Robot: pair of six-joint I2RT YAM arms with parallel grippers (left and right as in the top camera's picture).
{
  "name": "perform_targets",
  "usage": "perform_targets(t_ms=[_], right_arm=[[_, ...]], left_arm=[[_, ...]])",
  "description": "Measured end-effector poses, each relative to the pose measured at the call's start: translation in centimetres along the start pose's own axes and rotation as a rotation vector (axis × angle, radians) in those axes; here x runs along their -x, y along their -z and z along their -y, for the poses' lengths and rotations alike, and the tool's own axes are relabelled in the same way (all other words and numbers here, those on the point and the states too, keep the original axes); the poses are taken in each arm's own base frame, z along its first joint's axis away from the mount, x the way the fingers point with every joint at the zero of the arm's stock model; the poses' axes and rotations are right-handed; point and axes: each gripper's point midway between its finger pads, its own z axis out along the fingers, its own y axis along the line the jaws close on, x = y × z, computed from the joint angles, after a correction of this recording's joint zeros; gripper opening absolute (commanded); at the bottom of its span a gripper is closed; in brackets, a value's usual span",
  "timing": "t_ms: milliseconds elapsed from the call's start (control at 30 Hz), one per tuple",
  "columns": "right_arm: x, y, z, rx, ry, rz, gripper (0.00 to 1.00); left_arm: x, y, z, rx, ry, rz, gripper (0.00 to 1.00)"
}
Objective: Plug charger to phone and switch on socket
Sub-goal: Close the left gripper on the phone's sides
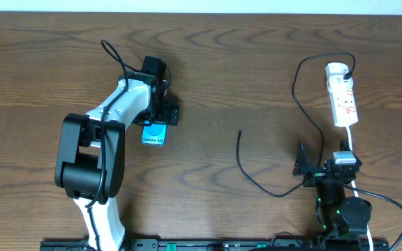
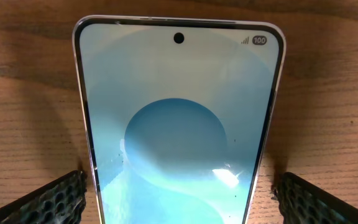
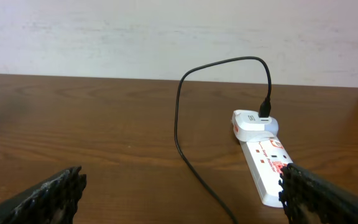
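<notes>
Left fingers (image 2: 48, 199), apart, flank the phone (image 2: 179, 124); right fingers (image 3: 48, 193), apart, face charger (image 3: 178, 118) and socket (image 3: 267, 168).

Phone (image 1: 154, 134) on table (image 1: 243, 70) at left, between left gripper (image 1: 158, 122) fingers. Socket (image 1: 343, 97) far right, charger (image 3: 178, 124) plugged into its far end. Right gripper (image 3: 180, 182) just before socket.

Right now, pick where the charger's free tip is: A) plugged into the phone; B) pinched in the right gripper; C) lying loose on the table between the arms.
C: the tip of the charger lies bare on the table, well apart from the phone.
</notes>
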Motion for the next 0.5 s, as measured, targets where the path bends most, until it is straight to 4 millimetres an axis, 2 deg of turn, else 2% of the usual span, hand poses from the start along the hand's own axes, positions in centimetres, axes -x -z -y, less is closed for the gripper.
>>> perform_targets(t_ms=[233,500], right_arm=[[0.01,0.0,0.0,0.0,0.0,0.0,0.99],[0.0,0.0,0.0,0.0,0.0,0.0,0.99]], left_arm=[[-0.01,-0.01,0.0,0.0,0.0,0.0,0.99],[-0.01,-0.01,-0.05,0.003,-0.007,0.0,0.71]])
